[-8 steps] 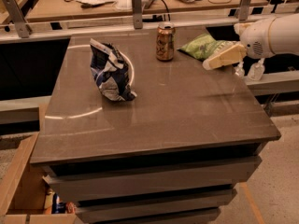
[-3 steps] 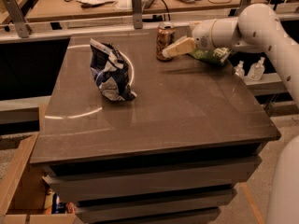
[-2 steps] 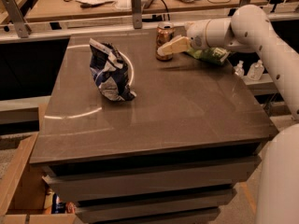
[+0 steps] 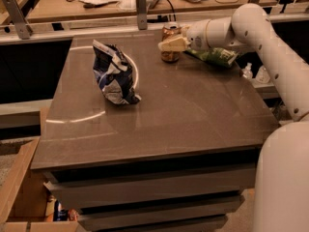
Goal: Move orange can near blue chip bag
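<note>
The orange can (image 4: pixel 170 55) stands upright at the far middle of the dark table (image 4: pixel 193 115). My gripper (image 4: pixel 170 44) reaches in from the right and is at the can, crossing its front at mid height. The blue chip bag (image 4: pixel 115 74), dark blue and white and crumpled, stands on the table's left half, well to the left of the can and nearer to me. My white arm (image 4: pixel 251 28) runs along the table's right side.
A flat green chip bag (image 4: pixel 216 57) lies just right of the can, under my arm. Small white bottles (image 4: pixel 247 70) stand off the table's right edge. A rail (image 4: pixel 96 30) and a cluttered bench run behind. A cardboard box (image 4: pixel 19 187) sits at lower left.
My gripper has moved left from beyond the table's right edge, over the green bag, up to the orange can. The can and the blue chip bag have not moved.
</note>
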Available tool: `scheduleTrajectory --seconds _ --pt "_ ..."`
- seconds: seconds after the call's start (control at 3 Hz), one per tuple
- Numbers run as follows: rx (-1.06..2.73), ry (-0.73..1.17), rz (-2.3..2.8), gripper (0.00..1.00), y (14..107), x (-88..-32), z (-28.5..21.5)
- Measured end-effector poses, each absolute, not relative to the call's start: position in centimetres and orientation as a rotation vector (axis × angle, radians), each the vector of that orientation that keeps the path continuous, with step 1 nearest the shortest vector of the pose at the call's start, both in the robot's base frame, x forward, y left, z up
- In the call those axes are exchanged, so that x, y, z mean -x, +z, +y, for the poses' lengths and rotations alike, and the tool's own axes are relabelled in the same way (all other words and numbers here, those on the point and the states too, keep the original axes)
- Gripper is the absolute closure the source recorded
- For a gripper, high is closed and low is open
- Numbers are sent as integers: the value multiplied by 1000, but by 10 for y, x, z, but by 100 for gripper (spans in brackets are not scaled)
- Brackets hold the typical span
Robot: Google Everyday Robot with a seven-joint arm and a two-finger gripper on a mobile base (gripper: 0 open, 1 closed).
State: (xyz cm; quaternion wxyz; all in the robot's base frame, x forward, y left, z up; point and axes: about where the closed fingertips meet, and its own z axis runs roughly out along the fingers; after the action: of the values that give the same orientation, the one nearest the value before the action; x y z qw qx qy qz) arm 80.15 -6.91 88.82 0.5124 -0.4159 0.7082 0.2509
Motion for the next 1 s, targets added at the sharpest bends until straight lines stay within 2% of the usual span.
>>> scheduleTrajectory --seconds 0.33,0.67,1.0 --pt "1014 641 1711 67 889 -790 -75" --pt "1064 758 1674 98 909 -742 -73" --pt "1113 853 1651 100 912 -704 -60"
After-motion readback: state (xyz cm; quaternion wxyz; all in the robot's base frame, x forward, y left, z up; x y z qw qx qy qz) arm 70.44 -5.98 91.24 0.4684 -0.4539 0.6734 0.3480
